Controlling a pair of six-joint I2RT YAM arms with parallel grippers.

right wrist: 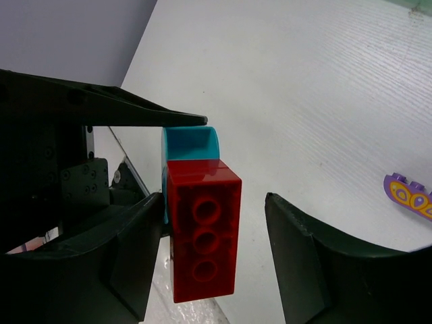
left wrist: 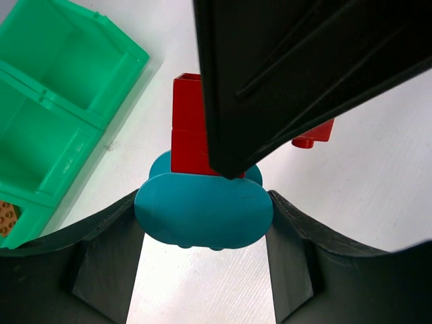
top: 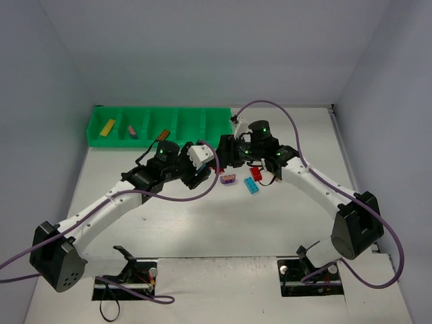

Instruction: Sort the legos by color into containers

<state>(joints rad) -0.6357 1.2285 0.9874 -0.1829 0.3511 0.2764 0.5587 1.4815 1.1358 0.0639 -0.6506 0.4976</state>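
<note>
My left gripper [left wrist: 202, 217] is shut on a cyan-blue rounded piece [left wrist: 202, 206] that has a red brick [left wrist: 189, 135] stuck to it, held above the table. My right gripper [right wrist: 214, 229] is open around that same red brick [right wrist: 202, 236]. Its left finger is against the brick and its right finger [right wrist: 304, 256] stands apart. In the top view both grippers meet in front of the green tray [top: 202, 116]: left [top: 208, 173], right [top: 225, 156]. The tray holds a yellow brick [top: 107, 127], a pink brick [top: 132, 132] and an orange-brown brick [top: 163, 135] in separate compartments.
On the table right of the grippers lie a purple piece [top: 229, 179], a cyan brick [top: 252, 186] and a red brick [top: 255, 173]. The purple piece also shows in the right wrist view [right wrist: 408, 196]. The tray's end compartments [left wrist: 101, 101] are close on the left.
</note>
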